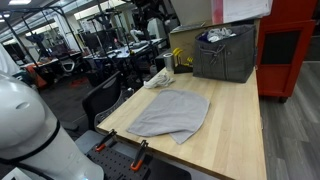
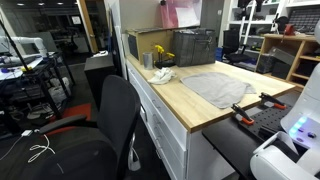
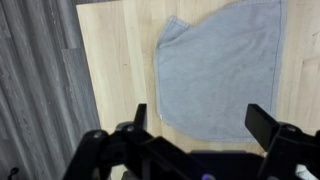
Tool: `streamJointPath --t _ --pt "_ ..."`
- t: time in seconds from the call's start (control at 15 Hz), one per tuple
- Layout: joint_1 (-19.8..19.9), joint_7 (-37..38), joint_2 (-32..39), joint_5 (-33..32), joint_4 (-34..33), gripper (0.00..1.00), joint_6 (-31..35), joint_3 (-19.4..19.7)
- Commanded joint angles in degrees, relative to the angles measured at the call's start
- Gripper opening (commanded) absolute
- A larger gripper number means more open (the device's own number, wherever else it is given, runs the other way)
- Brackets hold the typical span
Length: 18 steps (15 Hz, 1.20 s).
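Hovering arm: the arm (image 1: pixel 28 122) shows only as a white rounded body at the frame corner in both exterior views, and the wrist camera looks straight down on the work.
Pincer: the pincer (image 3: pixel 200 125) comes in from the bottom of the wrist view, black fingers (image 3: pixel 140 116) spread wide apart, jaws gaping, nothing between them. It shows near the top edge in both exterior views.
Cloth: a grey cloth (image 3: pixel 220 65) lies spread flat, one corner folded in, and its near hem runs right between the two fingers in the wrist view. No contact can be seen; the pincer hangs above it.
Cloth on the counter: in both exterior views the grey cloth (image 1: pixel 170 113) sits mid-counter, towards the arm's end.
Counter: a pale wooden counter (image 1: pixel 238 125); two orange-handled clamps (image 1: pixel 138 150) grip its near edge.
Far end: a grey bin (image 1: pixel 225 55) stands well apart from the cloth, with a crumpled white rag (image 1: pixel 160 78) lying between the two, near the edge.
Room: a black office chair (image 2: pixel 110 120) stands just beside the counter, a red cabinet (image 1: pixel 290 45) stands beyond it, and the floor (image 3: pixel 35 80) is grey planks.
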<state>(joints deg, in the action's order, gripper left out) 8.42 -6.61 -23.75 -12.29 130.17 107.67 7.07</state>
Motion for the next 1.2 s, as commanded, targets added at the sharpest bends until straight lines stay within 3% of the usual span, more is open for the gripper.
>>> streamJointPath --t 0.0,0.47,0.87,1.13 --pt "-0.4 0.1 0.0 -0.1 -0.1 1.0 -0.2 0.3" --pt "-1.3 4.5 0.5 0.4 -0.7 1.0 -1.8 -2.4" --pt "-5.8 20.7 3.3 6.8 -3.9 1.0 -5.5 -10.5" --pt "-8.1 27.7 8.3 8.7 -6.9 1.0 -4.1 -14.4"
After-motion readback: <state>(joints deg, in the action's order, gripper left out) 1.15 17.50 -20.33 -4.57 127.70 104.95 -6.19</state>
